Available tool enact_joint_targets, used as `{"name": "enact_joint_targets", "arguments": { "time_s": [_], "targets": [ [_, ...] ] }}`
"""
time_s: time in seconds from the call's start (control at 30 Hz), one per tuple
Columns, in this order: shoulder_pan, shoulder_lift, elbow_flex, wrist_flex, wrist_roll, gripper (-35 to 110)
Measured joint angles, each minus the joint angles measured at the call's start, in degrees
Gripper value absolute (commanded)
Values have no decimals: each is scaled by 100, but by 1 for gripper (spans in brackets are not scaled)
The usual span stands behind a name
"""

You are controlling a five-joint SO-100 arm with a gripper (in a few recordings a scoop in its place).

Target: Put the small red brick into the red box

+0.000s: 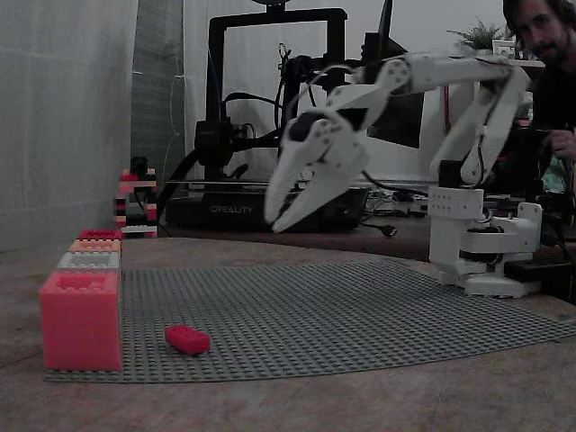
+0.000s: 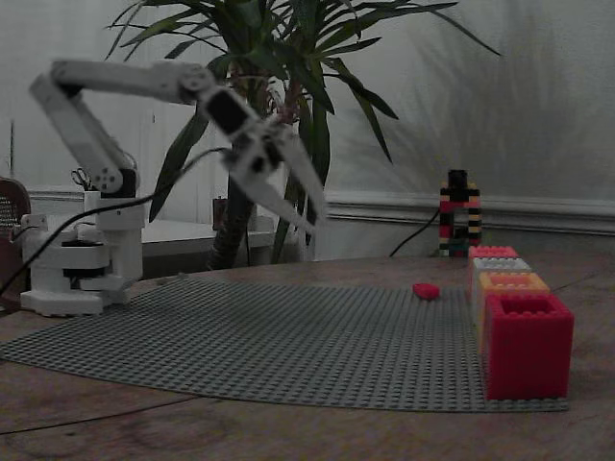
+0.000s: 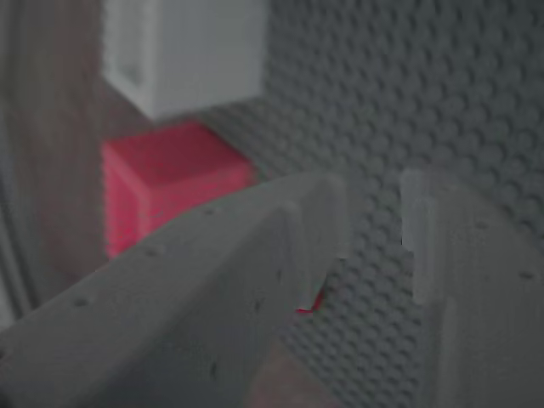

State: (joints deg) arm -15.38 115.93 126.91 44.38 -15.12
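- The small flat bright-red studded plastic brick [image 1: 187,339] is lying on the grey studded baseplate [image 1: 360,315], near the pink brick-built box [image 1: 80,319].
- The white two-finger gripper [image 1: 277,218] is hanging above — jaws parted, empty.

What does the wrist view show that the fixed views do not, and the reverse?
Wrist view: the gap between the open gripper fingers seen close, with the small red brick peeking below one finger. Fixed views: the whole arm and the red box ending the row. Shared: brick, gripper, grey baseplate, white box.
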Motion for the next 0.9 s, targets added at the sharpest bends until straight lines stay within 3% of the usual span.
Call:
{"name": "enact_joint_targets", "arguments": {
  "time_s": [0.23,0.67,0.9],
  "targets": [
    [-448,-2215,-1802,-53,-615,3],
    [-870,-5238,-5616,2496,-483,13],
    [-870,-5950,-6680,2865,-299,23]
  ]
}}
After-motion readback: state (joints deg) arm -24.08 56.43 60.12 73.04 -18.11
